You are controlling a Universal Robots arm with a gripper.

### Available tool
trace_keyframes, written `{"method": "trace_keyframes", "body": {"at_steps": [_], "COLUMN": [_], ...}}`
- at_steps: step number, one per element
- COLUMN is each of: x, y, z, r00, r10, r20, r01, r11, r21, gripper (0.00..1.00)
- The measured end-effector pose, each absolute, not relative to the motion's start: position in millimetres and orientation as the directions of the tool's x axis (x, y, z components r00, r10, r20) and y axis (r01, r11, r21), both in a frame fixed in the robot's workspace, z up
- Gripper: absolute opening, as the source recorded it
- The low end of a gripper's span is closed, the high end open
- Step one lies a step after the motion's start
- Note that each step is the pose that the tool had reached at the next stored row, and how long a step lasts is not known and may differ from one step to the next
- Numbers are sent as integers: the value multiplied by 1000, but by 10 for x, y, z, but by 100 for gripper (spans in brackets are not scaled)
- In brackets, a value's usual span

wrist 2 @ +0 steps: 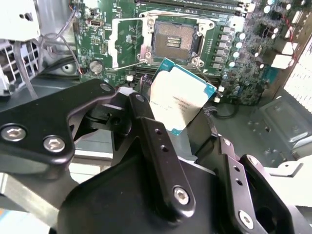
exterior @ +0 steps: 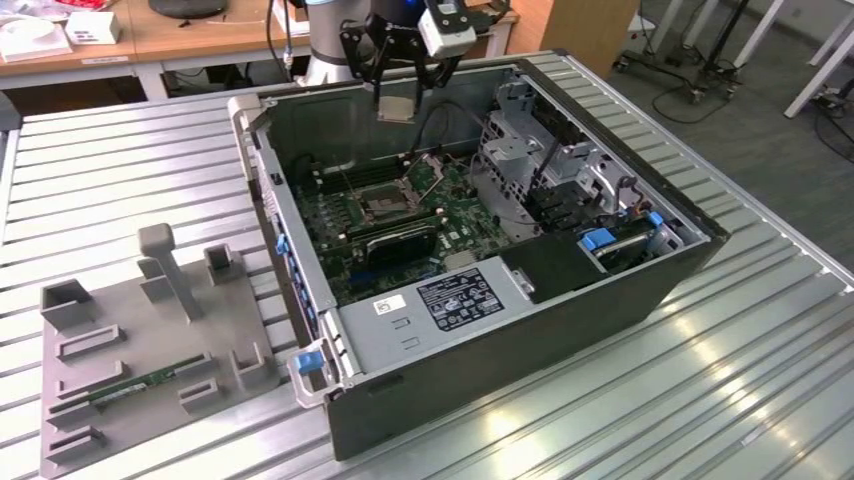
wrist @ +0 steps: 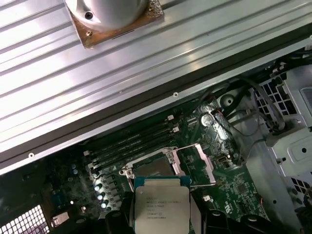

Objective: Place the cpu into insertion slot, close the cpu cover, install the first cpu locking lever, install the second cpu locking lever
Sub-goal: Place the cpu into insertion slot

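The gripper (exterior: 398,96) is clamped on opposite edges of the cpu (wrist 2: 181,97), which hangs well above the open insertion slot (wrist 2: 174,43); the chip looks light, thin and stiff, its hidden underside probably fragile, so edge holds suit it.

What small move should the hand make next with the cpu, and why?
Probably lower the cpu slowly toward the insertion slot: the hand grips it well above the board, the slot is bare, and the cpu cover stands open.
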State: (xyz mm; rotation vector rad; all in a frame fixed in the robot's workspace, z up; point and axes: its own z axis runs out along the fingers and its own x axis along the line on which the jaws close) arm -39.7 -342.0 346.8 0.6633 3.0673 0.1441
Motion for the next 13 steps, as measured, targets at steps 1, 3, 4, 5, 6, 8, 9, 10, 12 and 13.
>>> {"method": "trace_keyframes", "body": {"at_steps": [1,3,4,5,6,8,9,10,12,13], "x": [-397,-397,-397,-397,-397,-397,-397,-397,-397,-397], "y": [-3421,-3420,-3420,-3420,-3420,-3420,-3420,-3420,-3420,-3420], "z": [3467,3465,3465,3464,3463,3462,3462,3461,3459,3459], "r00": [-905,-892,-885,-878,-871,-856,-849,-840,-824,-815], "r10": [425,452,465,478,491,516,528,542,567,579], "r20": [19,19,19,19,19,19,19,19,19,19], "r01": [425,452,465,477,490,515,528,541,566,578], "r11": [901,888,881,874,867,852,845,836,819,811], "r21": [90,90,90,90,90,90,90,90,90,90], "gripper": [54,54,54,54,54,54,54,54,54,54]}}
